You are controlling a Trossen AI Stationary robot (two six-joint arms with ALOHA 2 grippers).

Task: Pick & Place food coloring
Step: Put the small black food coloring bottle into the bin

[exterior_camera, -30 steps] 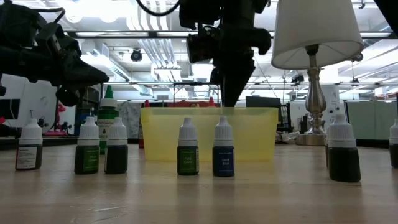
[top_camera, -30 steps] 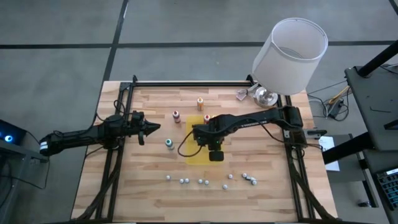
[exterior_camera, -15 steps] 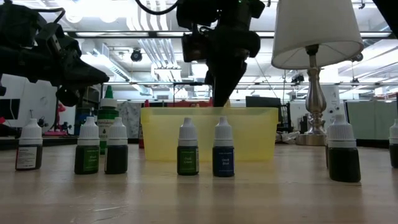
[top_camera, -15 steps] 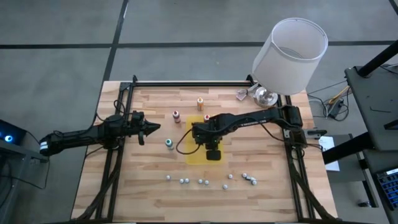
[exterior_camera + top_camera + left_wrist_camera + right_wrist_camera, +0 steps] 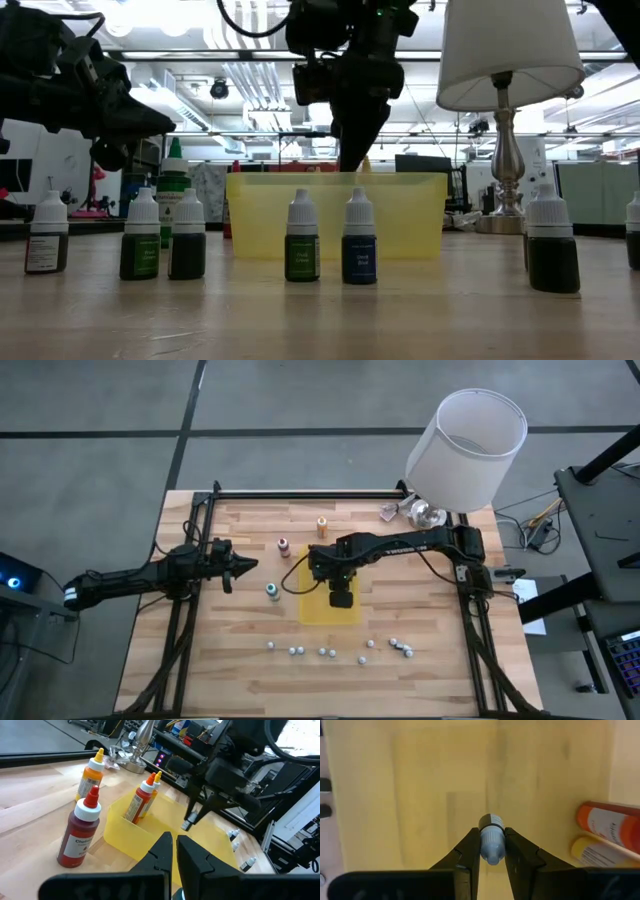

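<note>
Hovering mid-frame, your right claw [image 5: 491,851] is clamped on a small white-capped dropper bottle [image 5: 491,841], directly above the translucent yellow plastic bin [image 5: 316,610]; straight down is your line. Left claw [image 5: 243,566] waits closed, centre-left.

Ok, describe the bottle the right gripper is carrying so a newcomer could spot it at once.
Find the yellow tray in the middle of the wooden table. Above it hangs the right gripper, shut on a tiny bottle with a pale cap. Unlike the orange bottle and yellow bottle standing in the tray, it is held in the air.
</note>
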